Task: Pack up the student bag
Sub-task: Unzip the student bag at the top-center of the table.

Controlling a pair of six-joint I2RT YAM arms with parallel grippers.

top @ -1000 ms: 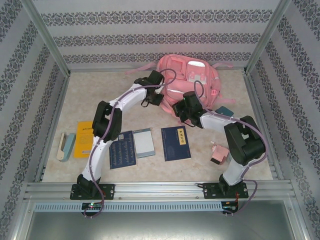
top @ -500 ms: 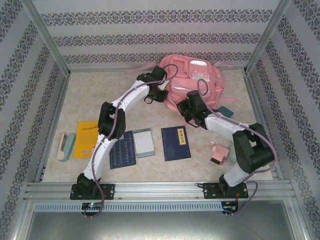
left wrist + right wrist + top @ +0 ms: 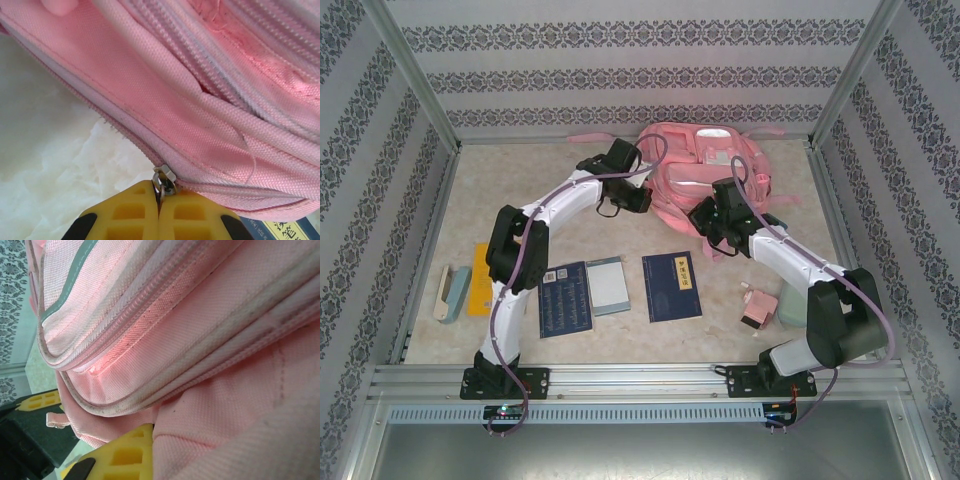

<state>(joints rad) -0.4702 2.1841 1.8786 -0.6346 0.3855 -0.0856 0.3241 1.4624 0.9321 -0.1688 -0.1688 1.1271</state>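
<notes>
The right gripper [image 3: 150, 436] is half buried. One yellow pad [image 3: 125, 452] shows in its wrist view and the other lies under a fold of pink cloth. The closed jaws seem to pinch that fold of the student bag [image 3: 705, 160]. At the left edge of that view sits a black-and-yellow part [image 3: 30, 425] that I cannot place.

From above, the left arm [image 3: 565, 200] crosses a yellow book [image 3: 478, 285] and hides its right side. The right arm [image 3: 790, 258] covers part of a pale teal item [image 3: 790, 305]. A second teal thing [image 3: 772, 222] peeks out between the bag and that arm.

A near row lies on the marble table [image 3: 520, 180], well apart from the bag: a blue-and-cream case [image 3: 448, 292], the yellow book, a dark blue book [image 3: 565, 298], a grey-blue notebook [image 3: 607, 285], another dark blue book [image 3: 671, 286] and a small pink object [image 3: 757, 308].

The left gripper [image 3: 159, 195] is clamped on the metal zipper pull [image 3: 164, 179] at the bag's lower seam, pads pressed together.

The bag lies at the far middle of the table, near the back wall, with both grippers on its near side. It is pink woven fabric with rows of zip teeth, a grey-green stripe [image 3: 65, 285], white patches [image 3: 715, 135] and a pink strap [image 3: 595, 137] trailing left.
</notes>
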